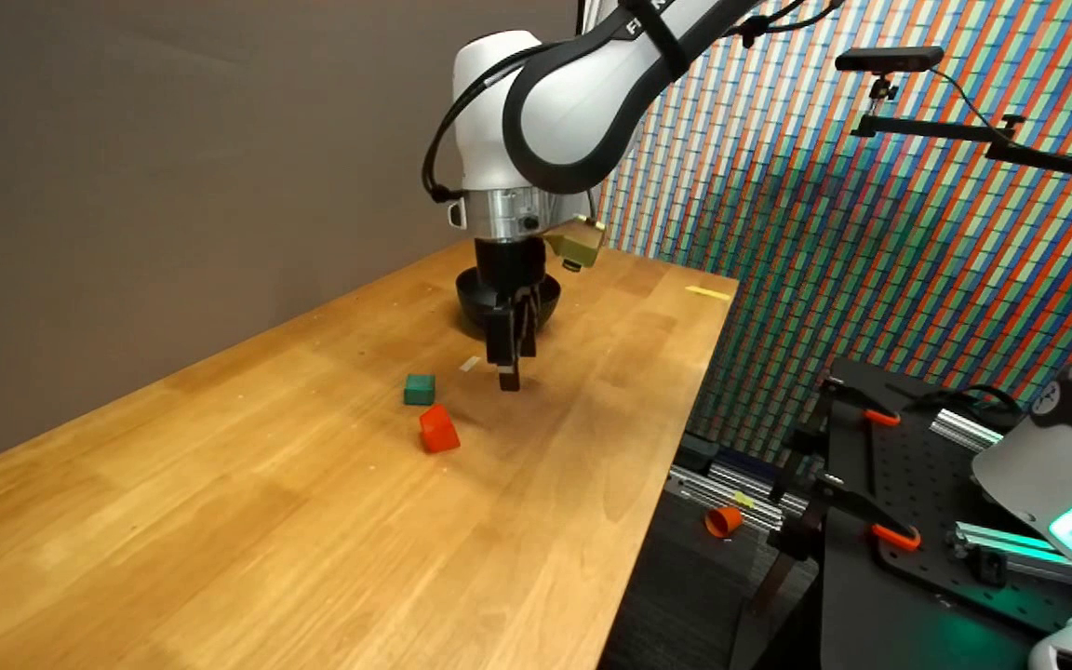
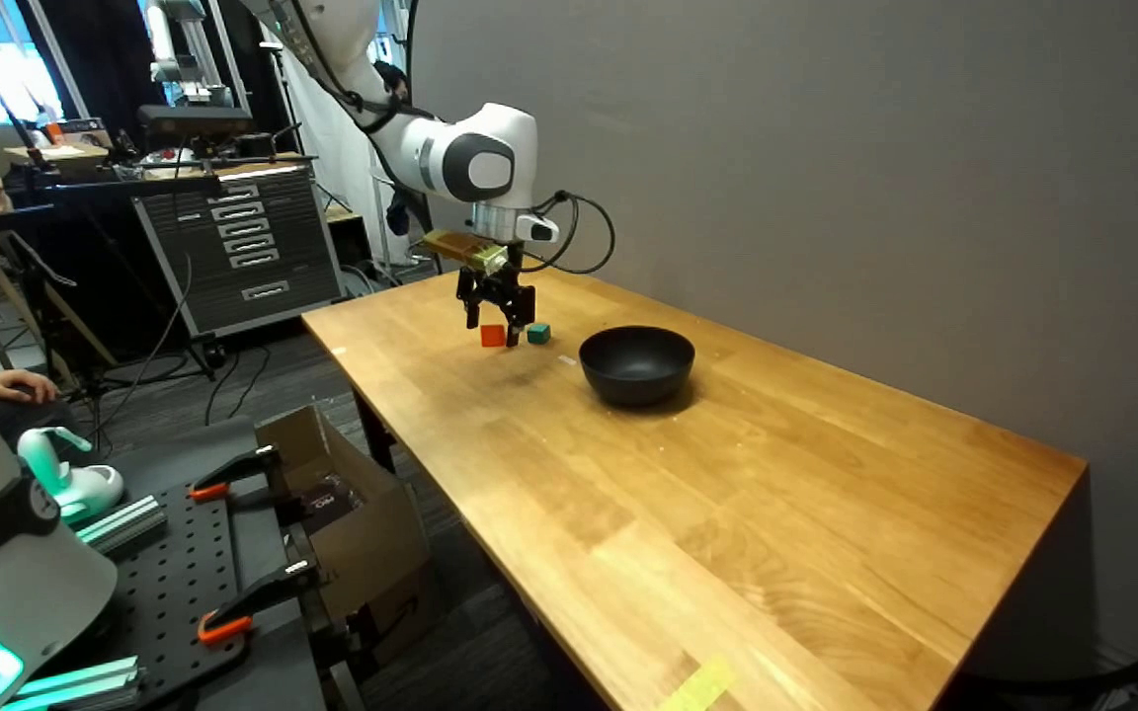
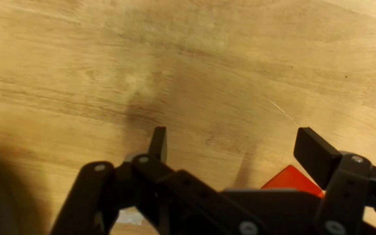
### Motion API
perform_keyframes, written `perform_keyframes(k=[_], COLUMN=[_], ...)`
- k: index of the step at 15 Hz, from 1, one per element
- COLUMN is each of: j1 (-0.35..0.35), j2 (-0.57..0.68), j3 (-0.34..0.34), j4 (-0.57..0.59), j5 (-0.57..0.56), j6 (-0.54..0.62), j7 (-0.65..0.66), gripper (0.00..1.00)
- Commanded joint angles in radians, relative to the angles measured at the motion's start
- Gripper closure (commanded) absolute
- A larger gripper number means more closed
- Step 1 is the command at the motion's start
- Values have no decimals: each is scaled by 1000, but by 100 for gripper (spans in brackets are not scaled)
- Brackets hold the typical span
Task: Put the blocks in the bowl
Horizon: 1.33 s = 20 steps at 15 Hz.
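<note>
Over the wooden table (image 2: 806, 513) leans the white robot arm (image 1: 573, 112), and its pincer (image 3: 230, 140) hangs above the surface, its fingers (image 3: 317, 156) spread well apart, with bare wood showing between them as the wrist view looks down. I can see the green block (image 1: 420, 390) and the orange-red block (image 1: 440, 431) side by side on the table near the pincer, while in the wrist view the orange-red block is partly hidden behind the pincer's dark links. The black bowl (image 2: 636, 385) stands upright on the same table, apart from both blocks in both exterior views, with a little pale scrap (image 2: 567, 360) lying between it and the green block. A strip of yellow tape (image 2: 699, 686) is stuck near the table's edge, a grey wall (image 2: 826, 197) runs along it, and an open cardboard box (image 2: 376, 553) sits low beside the table.
</note>
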Motion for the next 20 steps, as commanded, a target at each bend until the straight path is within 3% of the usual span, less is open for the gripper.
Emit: perform_keyframes(k=[1, 18, 19, 20], j1=[16, 114, 116, 118], j2=[113, 325, 329, 330], j3=[11, 30, 28, 27], j4=[156, 435, 442, 447], j5=[-6, -14, -14, -15], j6=[-74, -145, -147, -149], j7=[-8, 7, 12, 14], gripper=[0, 0, 25, 28])
